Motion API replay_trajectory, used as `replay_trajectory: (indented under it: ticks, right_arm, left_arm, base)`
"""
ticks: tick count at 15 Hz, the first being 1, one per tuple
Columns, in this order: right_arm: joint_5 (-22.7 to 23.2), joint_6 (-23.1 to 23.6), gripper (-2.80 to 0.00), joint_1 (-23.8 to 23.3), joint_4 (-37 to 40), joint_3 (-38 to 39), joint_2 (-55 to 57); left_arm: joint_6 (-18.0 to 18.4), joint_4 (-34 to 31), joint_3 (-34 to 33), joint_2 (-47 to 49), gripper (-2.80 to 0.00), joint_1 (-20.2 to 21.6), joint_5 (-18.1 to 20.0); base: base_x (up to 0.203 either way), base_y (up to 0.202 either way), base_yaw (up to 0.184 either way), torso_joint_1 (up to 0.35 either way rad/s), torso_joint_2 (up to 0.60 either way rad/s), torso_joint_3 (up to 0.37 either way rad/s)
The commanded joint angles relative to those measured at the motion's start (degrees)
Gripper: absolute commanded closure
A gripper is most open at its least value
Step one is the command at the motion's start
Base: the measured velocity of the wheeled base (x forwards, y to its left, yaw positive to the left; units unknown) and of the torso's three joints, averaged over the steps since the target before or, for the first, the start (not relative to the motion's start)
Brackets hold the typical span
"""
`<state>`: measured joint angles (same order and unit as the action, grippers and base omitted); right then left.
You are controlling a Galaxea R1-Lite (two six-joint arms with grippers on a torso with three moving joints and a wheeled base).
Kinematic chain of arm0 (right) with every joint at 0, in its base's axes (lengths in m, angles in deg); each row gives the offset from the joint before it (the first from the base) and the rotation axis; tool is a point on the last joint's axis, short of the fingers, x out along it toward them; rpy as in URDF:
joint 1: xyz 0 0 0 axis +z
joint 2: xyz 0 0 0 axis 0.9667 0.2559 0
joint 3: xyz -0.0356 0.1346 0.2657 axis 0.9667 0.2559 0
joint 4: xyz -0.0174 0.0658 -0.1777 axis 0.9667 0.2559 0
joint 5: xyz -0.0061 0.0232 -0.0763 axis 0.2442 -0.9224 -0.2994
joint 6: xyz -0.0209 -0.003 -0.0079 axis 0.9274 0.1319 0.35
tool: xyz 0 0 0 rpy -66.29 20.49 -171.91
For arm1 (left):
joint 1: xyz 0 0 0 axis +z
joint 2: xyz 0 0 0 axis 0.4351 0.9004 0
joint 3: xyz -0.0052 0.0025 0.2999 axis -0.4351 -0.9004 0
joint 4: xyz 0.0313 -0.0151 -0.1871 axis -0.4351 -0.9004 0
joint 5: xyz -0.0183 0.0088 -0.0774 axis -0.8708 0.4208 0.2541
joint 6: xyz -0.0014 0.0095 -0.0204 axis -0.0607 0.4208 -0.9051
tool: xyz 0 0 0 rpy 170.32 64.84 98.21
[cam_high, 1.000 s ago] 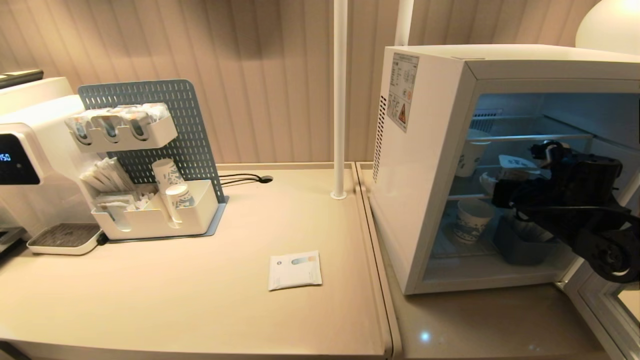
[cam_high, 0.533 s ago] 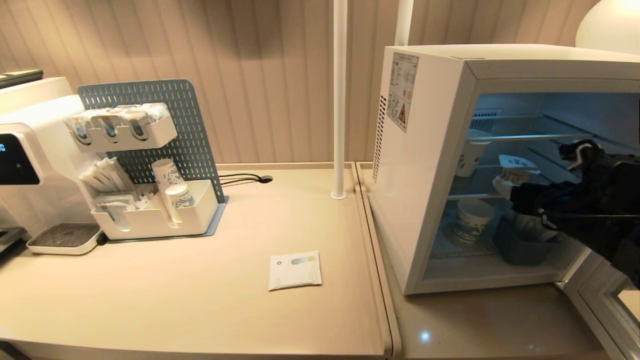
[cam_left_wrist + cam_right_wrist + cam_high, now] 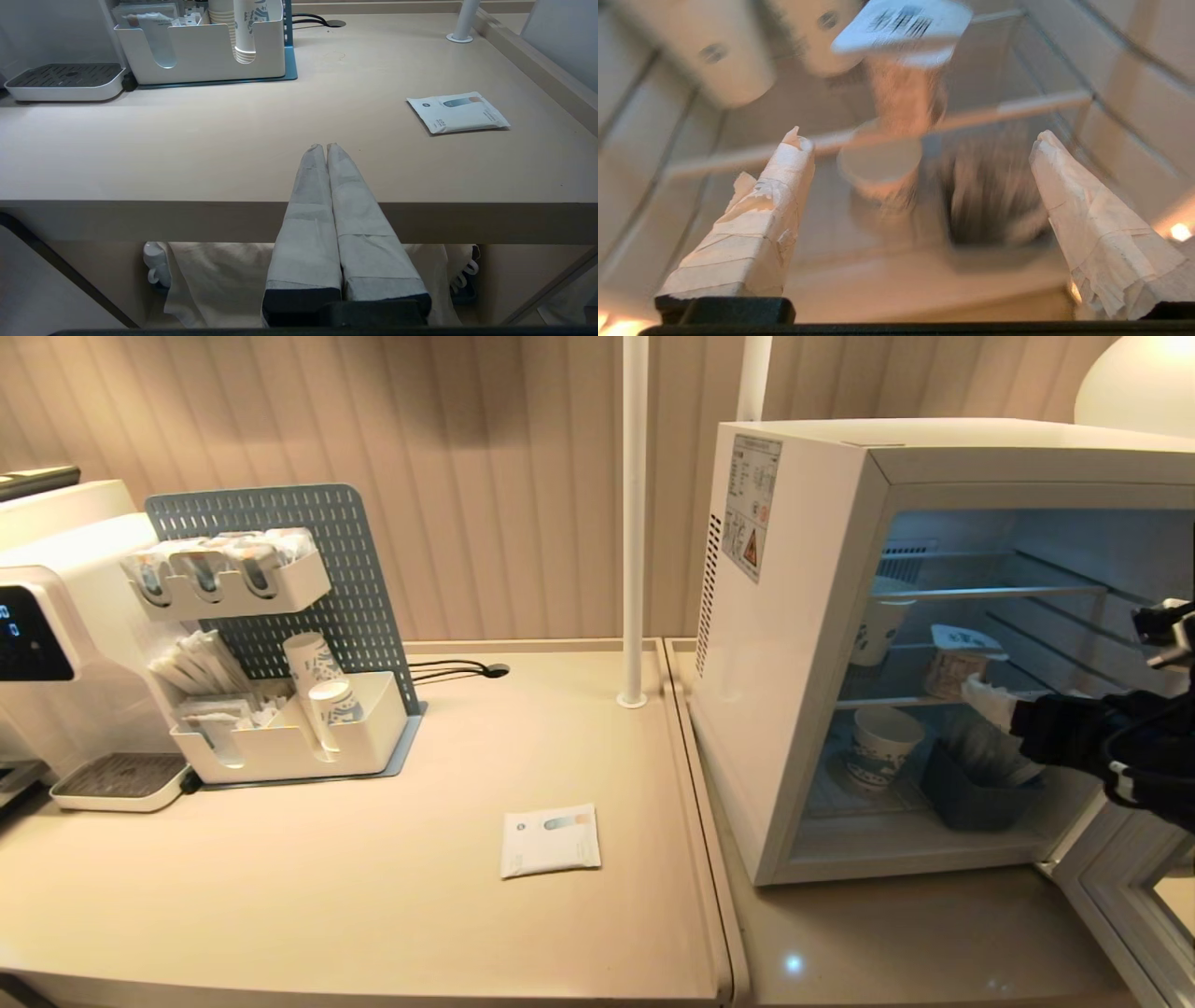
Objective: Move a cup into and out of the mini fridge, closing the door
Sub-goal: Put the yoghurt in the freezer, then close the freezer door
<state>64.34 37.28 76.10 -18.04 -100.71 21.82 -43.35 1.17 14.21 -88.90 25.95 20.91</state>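
Observation:
The mini fridge (image 3: 794, 616) stands at the right of the counter, and its door (image 3: 1120, 896) is swung open at the lower right. Inside, the cup (image 3: 957, 665) stands upright on the middle wire shelf, sealed lid on top; it is blurred in the right wrist view (image 3: 906, 88). My right gripper (image 3: 991, 700) is open just in front of the cup at the fridge mouth, nothing between its fingers (image 3: 922, 137). My left gripper (image 3: 325, 147) is shut and empty, parked low before the counter's front edge.
Three paper cups (image 3: 882, 747) (image 3: 873, 630) and a dark bin (image 3: 976, 793) sit inside the fridge. On the counter lie a white packet (image 3: 551, 840), a cup organizer (image 3: 280, 728), a drinks machine (image 3: 37, 635) and a white pole (image 3: 635, 523).
My right gripper has opened wide and moved toward the right, still at the fridge mouth, leaving the cup standing on the middle shelf. The left arm has not moved.

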Motion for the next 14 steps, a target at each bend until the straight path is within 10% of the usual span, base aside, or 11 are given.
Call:
replay_trajectory:
  ticks: [1, 2, 3, 14]
  right_arm:
    - [1.1, -0.1, -2.80, 0.1, 1.4, 2.2, -7.1]
    - [2.0, -0.2, -2.80, 0.1, 2.9, 3.6, -10.1]
    - [2.7, -0.3, 0.00, 0.1, 4.5, 5.0, -13.4]
    - [7.6, -0.4, 0.00, 0.8, 44.3, 9.3, -59.5]
  left_arm:
    - [0.0, 0.0, 0.0, 0.1, 0.00, 0.0, 0.0]
    - [0.0, 0.0, 0.0, 0.1, 0.00, 0.0, 0.0]
    - [0.0, 0.0, 0.0, 0.1, 0.00, 0.0, 0.0]
    - [0.0, 0.0, 0.0, 0.1, 0.00, 0.0, 0.0]
  base:
    - [0.000, 0.000, 0.000, 0.000, 0.00, 0.000]
    - [0.000, 0.000, 0.000, 0.000, 0.00, 0.000]
    - [0.000, 0.000, 0.000, 0.000, 0.00, 0.000]
    - [0.000, 0.000, 0.000, 0.000, 0.00, 0.000]
